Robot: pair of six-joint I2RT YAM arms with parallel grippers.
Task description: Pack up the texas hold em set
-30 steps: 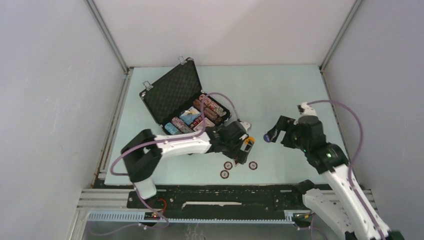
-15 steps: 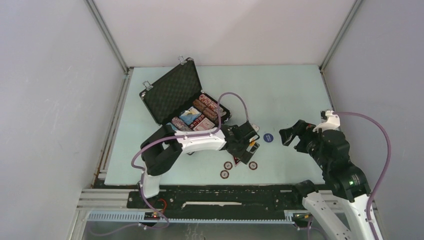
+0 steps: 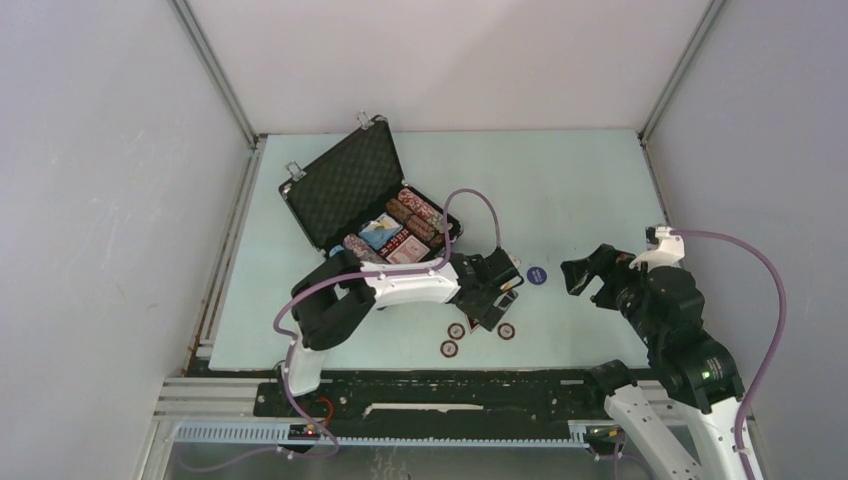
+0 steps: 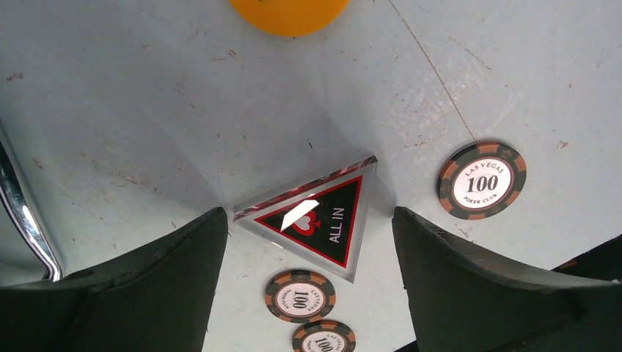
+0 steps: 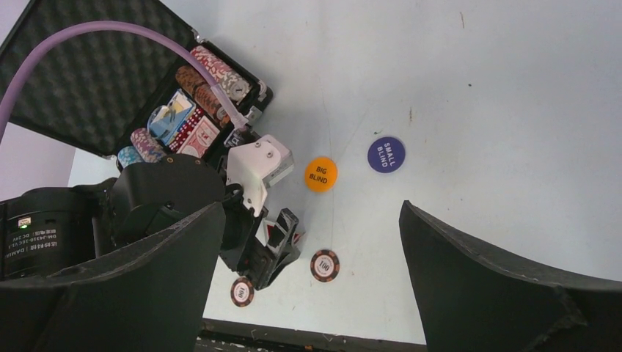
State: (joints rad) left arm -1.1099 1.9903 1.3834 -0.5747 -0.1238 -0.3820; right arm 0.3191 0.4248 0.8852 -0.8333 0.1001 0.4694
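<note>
- Lying nearest the arm bases, three loose 100 chips [image 4: 300,296] sit flat on the table [image 3: 560,180]. Two are on the wrist side of the left gripper [image 4: 308,216] and one is outside a finger.
- The left gripper's jaws stand wide apart with nothing in them. The triangular marker [image 4: 312,227] lies flat between them, with bare table showing on both sides. The straddle looks meant to set up a pinch across its edges.
- Just past those fingertips sits the orange button [image 4: 288,6], untouched.
- Further out, the blue button [image 3: 537,275] lies between the two grippers, in front of the right gripper [image 5: 312,213]. Its jaws are fully spread, empty and raised off the table, probably held back to leave the left arm room.
- Farthest is the briefcase [image 3: 345,185], off to one side of the left jaws and well apart from the right ones. Its lid is propped back and chip rows and decks are already seated, so it is ready for the loose pieces.
</note>
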